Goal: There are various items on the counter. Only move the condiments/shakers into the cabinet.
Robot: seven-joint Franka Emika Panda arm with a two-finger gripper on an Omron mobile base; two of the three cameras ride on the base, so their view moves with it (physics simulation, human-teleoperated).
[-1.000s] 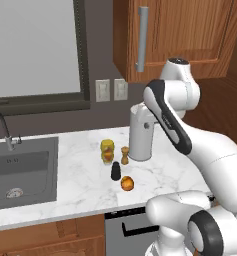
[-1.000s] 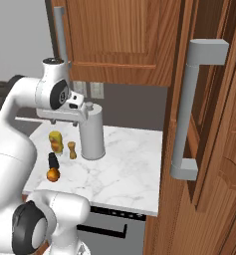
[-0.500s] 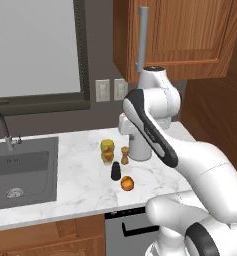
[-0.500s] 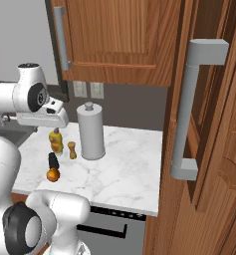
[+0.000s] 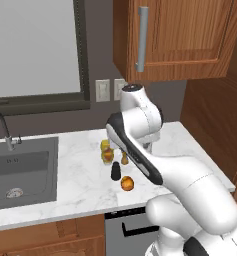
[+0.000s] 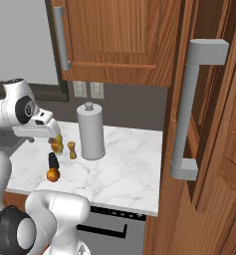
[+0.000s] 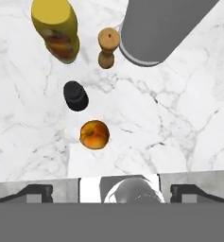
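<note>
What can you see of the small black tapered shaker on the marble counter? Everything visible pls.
The small black tapered shaker is matte black all over, wider at the base and narrowing to a rounded cap; material unclear. It stands upright on the white marble counter, touching nothing else. It stands apart from its neighbours: the orange round fruit towards the counter's front edge, the slim yellow squeeze bottle and the small tan wooden shaker behind it. The right base view shows it as a short dark cone just behind the fruit.

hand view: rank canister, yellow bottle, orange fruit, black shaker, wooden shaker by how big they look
1. grey canister, cut off by the frame
2. yellow bottle
3. orange fruit, black shaker and wooden shaker look alike in size; seen from above, so heights are foreshortened and I won't rank them
</note>
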